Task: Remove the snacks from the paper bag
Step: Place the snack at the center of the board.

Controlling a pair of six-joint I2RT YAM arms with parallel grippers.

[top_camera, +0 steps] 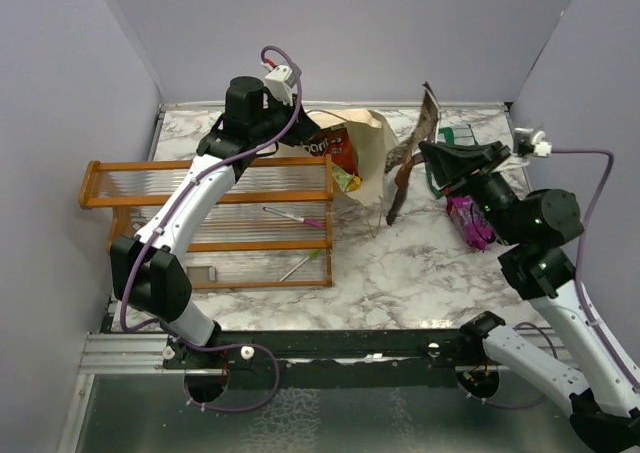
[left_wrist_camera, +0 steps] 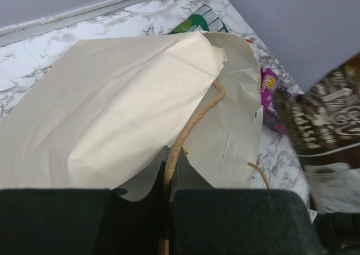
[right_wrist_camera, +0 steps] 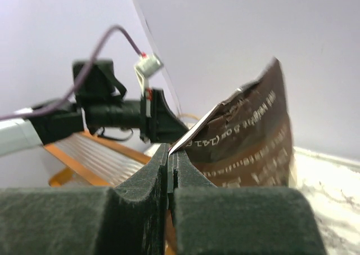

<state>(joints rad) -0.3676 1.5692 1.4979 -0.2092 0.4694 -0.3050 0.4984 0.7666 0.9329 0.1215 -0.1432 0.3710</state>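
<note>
Top external view hides most of what the paper bag (top_camera: 375,163) holds, far on the marble table (top_camera: 400,263) by lilac walls (top_camera: 350,33); my left pincer (left_wrist_camera: 169,168) clamps its twine handle (left_wrist_camera: 194,120), my right pincer (right_wrist_camera: 169,153) a dark brown packet (right_wrist_camera: 253,137).

I see a tall cream paper bag (left_wrist_camera: 112,114), matt and creased, a glossy crinkled dark brown foil packet (right_wrist_camera: 253,137), and a smooth marble-patterned desk (top_camera: 400,263).
</note>
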